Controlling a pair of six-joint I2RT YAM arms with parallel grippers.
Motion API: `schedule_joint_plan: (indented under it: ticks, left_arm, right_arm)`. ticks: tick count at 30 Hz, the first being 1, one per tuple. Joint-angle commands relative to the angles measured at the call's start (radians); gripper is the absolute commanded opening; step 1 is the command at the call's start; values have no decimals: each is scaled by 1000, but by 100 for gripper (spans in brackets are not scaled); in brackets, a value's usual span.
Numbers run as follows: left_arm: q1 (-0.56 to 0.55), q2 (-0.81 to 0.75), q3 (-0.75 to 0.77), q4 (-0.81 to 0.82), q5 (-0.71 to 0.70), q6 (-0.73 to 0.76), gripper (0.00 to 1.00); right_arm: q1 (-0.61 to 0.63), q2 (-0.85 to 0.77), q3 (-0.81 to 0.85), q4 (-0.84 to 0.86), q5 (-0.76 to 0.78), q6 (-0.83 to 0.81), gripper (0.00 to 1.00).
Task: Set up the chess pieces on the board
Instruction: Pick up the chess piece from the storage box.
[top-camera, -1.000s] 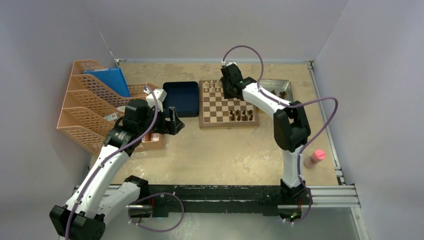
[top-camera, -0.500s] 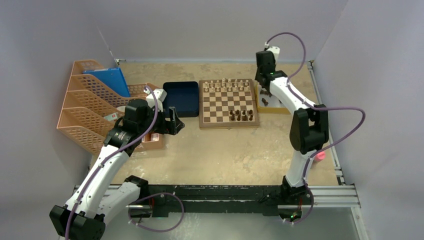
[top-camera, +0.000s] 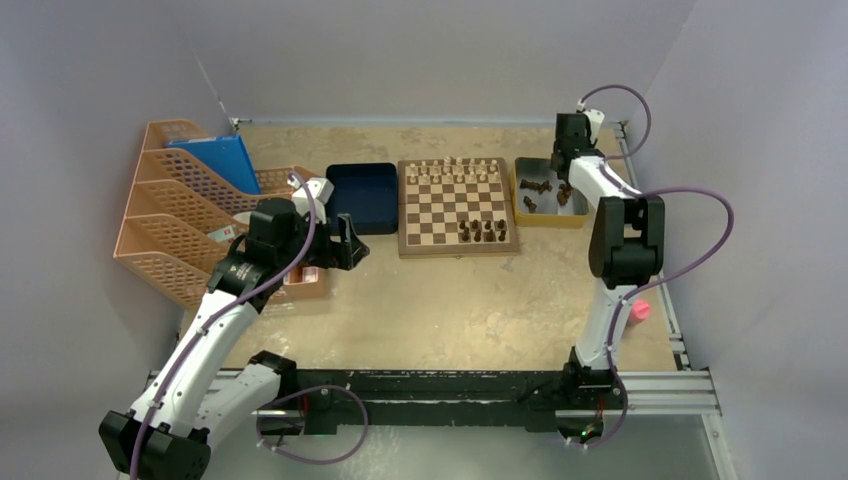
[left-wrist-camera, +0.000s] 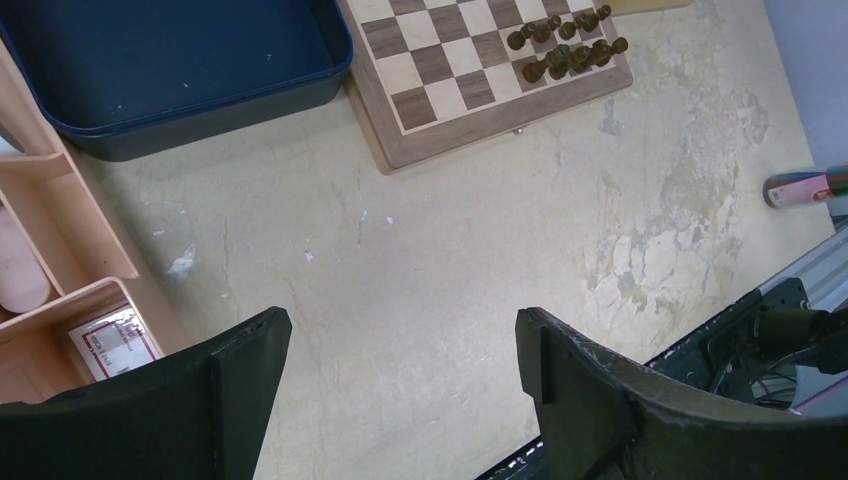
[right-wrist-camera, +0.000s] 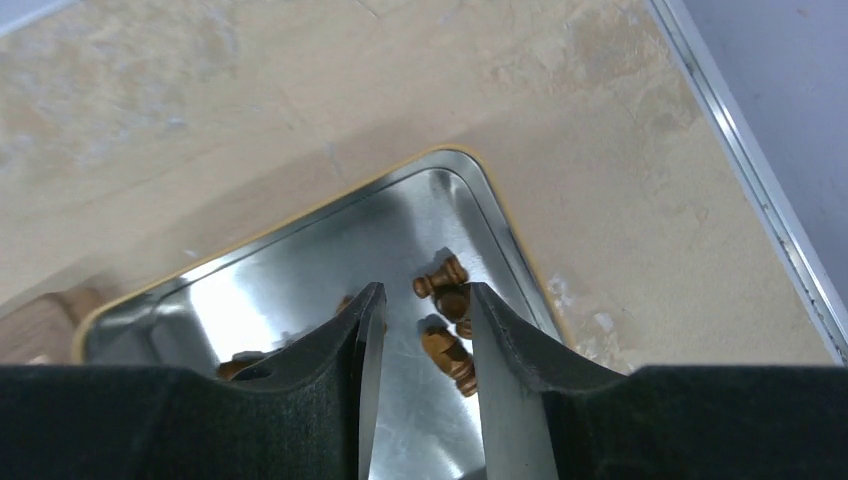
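Step in hand — fetching a dark piece from the tray (right-wrist-camera: 300, 290), far right, just beside the board (top-camera: 440, 215).

Right gripper (right-wrist-camera: 425, 300): poised over the tray's right end, jaws narrowly parted, nothing between them.

Loose pieces (right-wrist-camera: 447, 355): lying on their sides directly below, some touching one another.

Method advised: single out one piece clear of its neighbours, set the jaws across its stem, descend straight, close gently. Small turned wood on bright metal, judged likely to roll or skid.

Left gripper (left-wrist-camera: 398, 330): spread wide, empty, hovering over bare table near the blue tray (left-wrist-camera: 180, 60).

On the board: pale men (top-camera: 450, 170) along the far rows, dark cluster (top-camera: 482, 231) at the near right.

Hidden or unclear — the tray's left part behind the right fingers; kinds of the loose pieces not told apart; from above, mere specks; completeness of the far rows not to be judged.
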Motion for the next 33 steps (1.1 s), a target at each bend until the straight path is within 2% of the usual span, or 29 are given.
schedule_joint_plan:
  ticks: [1,12,18,24,33]
  left_arm:
    - [-5,3,-2,24,10,8,83]
    - [-4,8,-3,22,2,8,83]
    - [-5,14,-2,25,-1,8,83]
    - [-5,10,-2,22,-3,8,83]
    - [-5,4,-2,21,-6,8,83]
  right_arm:
    - [-42,4,-7,51,-51,-23,41]
    - [-94,46,-26,53,-171,-55,39]
    - [-95,68,-31,42,-198,-86,39]
    - [-95,72,-31,36,-234,-97,32]
    - [-95,86,-17,12,-227,-98,31]
